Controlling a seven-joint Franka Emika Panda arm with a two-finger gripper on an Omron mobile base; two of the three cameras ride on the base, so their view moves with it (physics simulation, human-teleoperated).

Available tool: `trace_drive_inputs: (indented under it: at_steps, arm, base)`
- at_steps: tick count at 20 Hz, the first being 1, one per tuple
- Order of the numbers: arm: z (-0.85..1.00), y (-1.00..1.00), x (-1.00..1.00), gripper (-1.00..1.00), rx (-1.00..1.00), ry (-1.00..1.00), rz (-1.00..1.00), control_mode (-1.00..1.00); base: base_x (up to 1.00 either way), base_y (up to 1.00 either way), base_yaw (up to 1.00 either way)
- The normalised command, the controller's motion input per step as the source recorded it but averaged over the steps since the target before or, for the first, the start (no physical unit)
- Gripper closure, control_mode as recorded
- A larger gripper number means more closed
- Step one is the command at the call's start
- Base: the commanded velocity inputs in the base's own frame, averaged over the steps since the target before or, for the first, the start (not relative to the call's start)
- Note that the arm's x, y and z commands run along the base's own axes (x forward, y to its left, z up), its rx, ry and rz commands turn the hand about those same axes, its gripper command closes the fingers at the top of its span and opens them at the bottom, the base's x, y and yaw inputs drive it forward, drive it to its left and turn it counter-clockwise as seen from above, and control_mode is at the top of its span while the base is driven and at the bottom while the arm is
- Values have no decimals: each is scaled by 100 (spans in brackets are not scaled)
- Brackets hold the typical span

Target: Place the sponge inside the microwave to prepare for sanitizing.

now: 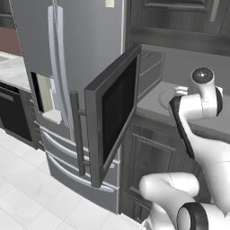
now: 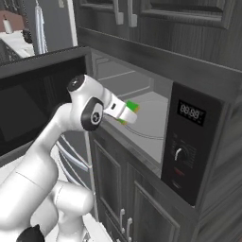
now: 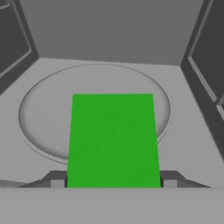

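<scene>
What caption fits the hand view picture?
Fingers grip the green sponge over the round turntable inside the microwave.

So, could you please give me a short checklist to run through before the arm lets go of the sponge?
1. Microwave door swung open: ok.
2. Sponge between the gripper fingers, green side up: ok.
3. Sponge inside the cavity, over the round turntable: ok.
4. Sponge resting on the turntable or above it: cannot tell.
5. Turntable bare ahead of the sponge: ok.
6. Sponge apart from the side walls: ok.
</scene>
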Motion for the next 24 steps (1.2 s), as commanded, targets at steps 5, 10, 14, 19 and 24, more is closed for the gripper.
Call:
trace_drive_inputs:
  at_steps: [5, 10, 14, 19, 24]
  arm:
    - [-25, -21, 39, 100, 0, -3, 0, -100]
    - [-10, -19, 30, 100, 0, -1, 0, -100]
    - [-24, -21, 33, 100, 0, 0, 0, -100]
    - [-6, -20, 24, 100, 0, 0, 0, -100]
    - [0, -17, 14, 100, 0, 0, 0, -100]
  base:
    - [0, 0, 0]
    - [0, 0, 0]
    - [0, 0, 0]
    - [0, 0, 0]
    - [0, 0, 0]
